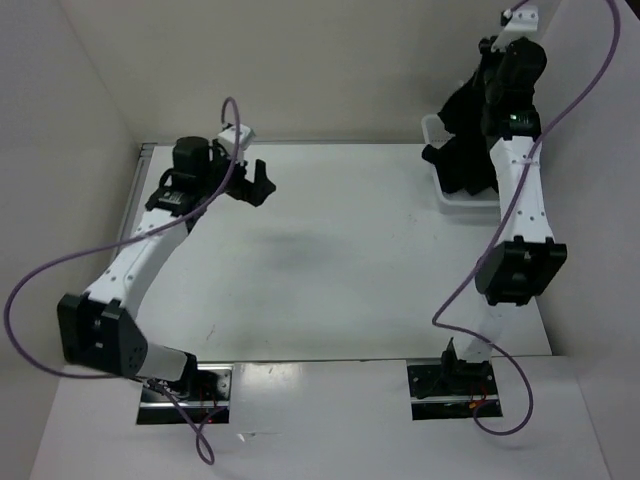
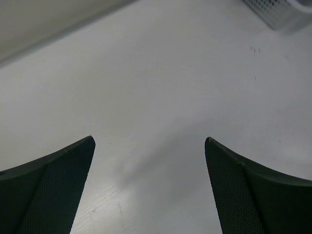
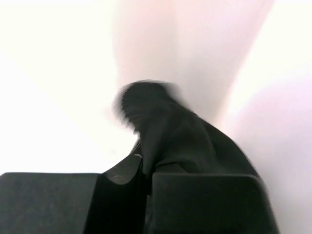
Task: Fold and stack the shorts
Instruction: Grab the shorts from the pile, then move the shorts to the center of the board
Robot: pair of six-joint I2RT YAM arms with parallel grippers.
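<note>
You see your left gripper [image 2: 150,140] with its two dark mesh-textured fingers [image 2: 51,192] spread wide at the lower corners of the frame, over the pale desk [image 2: 161,78], and a corner of the white mesh basket [image 2: 279,11] at upper right.

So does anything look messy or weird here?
Only the shorts: they hang in a crumpled black bunch, pinched in the shut right gripper over the white basket at the far right, not flat or folded. Nothing looks spilled or broken.
</note>
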